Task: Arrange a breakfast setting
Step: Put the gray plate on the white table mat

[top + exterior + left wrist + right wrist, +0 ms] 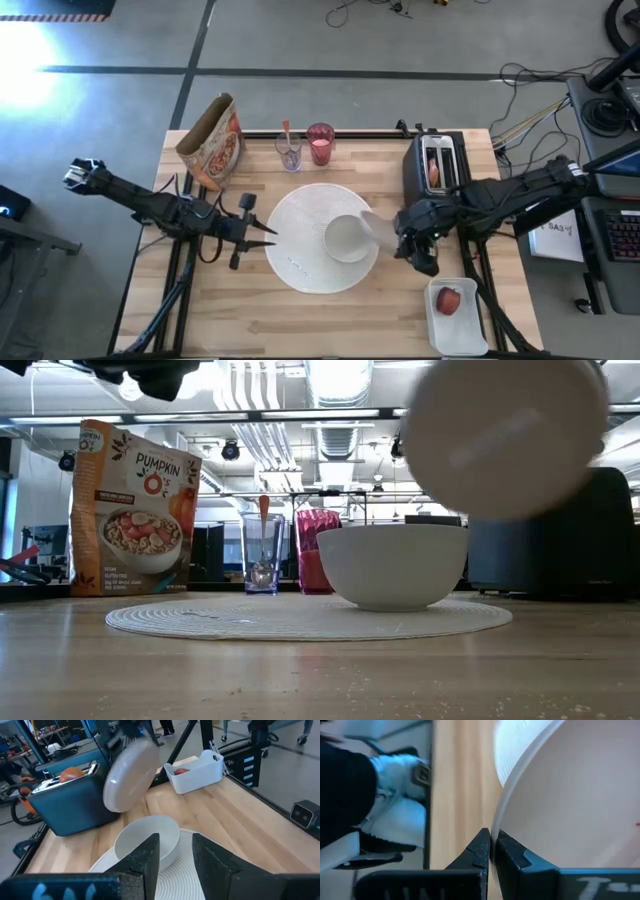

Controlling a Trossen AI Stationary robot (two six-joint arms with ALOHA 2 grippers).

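above placemat [300,250]: right gripper [397,238] pinching tilted plate [380,228]

The right claw [408,243], reaching in from the bench's right side, pinches the rim of a small white plate [377,229] between its 2 closed fingers [481,851], holding it tilted off the bench. The left claw [268,236], stretched level from the left side, hovers with its 2 fingers [145,857] parted, gripping nothing.
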